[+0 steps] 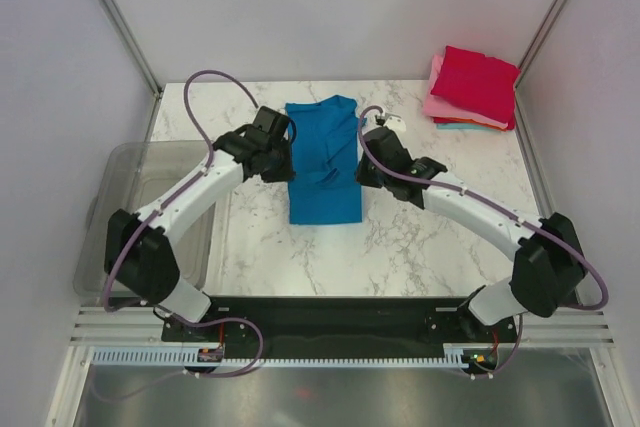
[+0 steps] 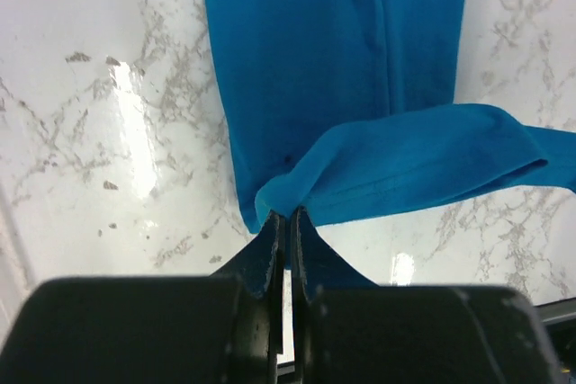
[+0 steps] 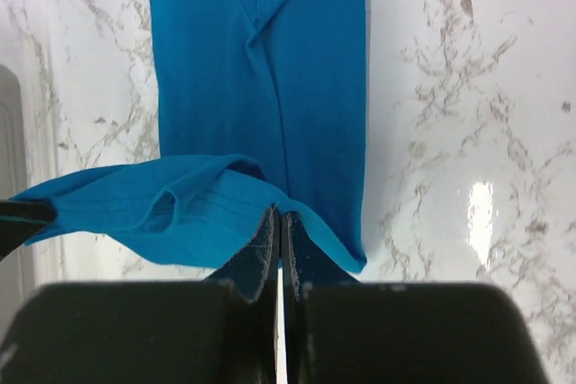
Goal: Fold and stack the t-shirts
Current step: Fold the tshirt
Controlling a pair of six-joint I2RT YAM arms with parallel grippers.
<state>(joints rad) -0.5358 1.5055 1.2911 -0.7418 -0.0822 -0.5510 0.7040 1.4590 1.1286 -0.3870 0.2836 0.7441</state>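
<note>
A bright blue t-shirt [image 1: 325,182] lies in a narrow lengthwise strip on the marble table [image 1: 420,237]. My left gripper [image 1: 287,155] is shut on the shirt's left edge; in the left wrist view the gripper [image 2: 288,215] pinches a raised fold of the blue cloth [image 2: 333,60]. On the shirt's right edge my right gripper [image 1: 365,162] is shut too, and the right wrist view shows it [image 3: 279,215] pinching a corner of the shirt [image 3: 261,60]. The band of cloth between the two grippers hangs lifted across the flat part. A stack of folded t-shirts [image 1: 472,85], crimson over pink and teal, sits at the back right.
A clear grey plastic bin [image 1: 130,207] stands at the table's left side, beside the left arm. Metal frame posts rise at both back corners of the table. Bare marble lies between the blue shirt and the folded stack.
</note>
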